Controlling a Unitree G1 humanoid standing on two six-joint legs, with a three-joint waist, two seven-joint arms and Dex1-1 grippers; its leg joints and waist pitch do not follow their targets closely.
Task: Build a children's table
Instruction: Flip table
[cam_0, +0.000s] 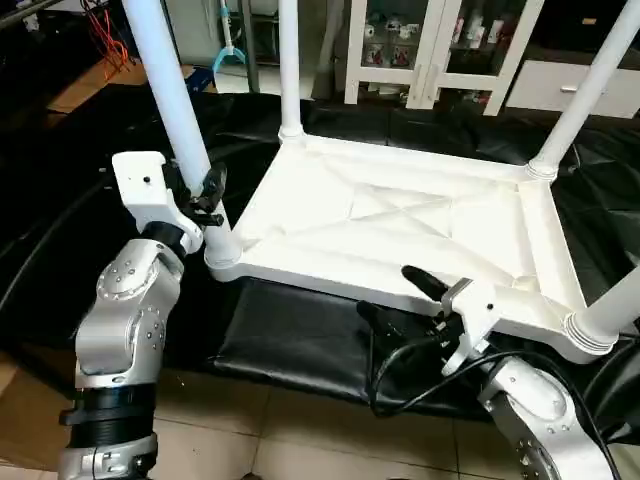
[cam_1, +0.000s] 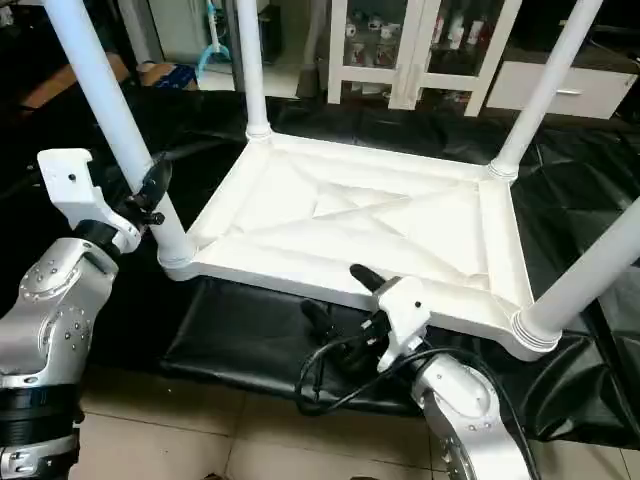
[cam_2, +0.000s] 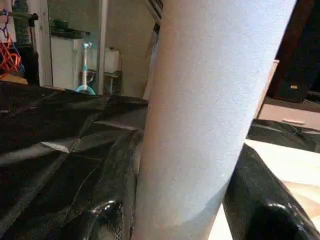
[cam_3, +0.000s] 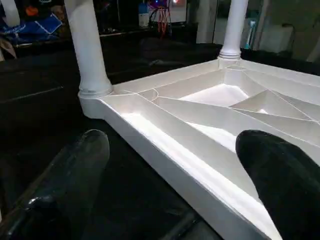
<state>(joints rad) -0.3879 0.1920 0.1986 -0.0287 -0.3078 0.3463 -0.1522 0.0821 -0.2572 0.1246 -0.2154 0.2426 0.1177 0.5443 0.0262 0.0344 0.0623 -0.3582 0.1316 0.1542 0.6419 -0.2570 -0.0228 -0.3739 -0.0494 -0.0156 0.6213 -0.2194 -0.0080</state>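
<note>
In the left wrist view, left gripper fingers around the leg; right gripper fingers apart, empty.

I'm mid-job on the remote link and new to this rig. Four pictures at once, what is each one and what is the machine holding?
The two wide pictures come from the robot's head, looking down over its silver forearms; they show one scene from slightly different spots. The other two come from cameras on each wrist, looking along that arm's black fingers.

On the black padded surface lies the white table top, upside down, its ribbed underside facing up. Four white legs stand in its corner sockets.

The left gripper is at the near-left leg, partway up, well above its socket. In the left wrist picture that leg stands between the two fingers; whether they actually press on it I cannot tell.

The right gripper is open and holds nothing; it straddles the top's near edge.

A white glass-door cabinet stands behind.
</note>
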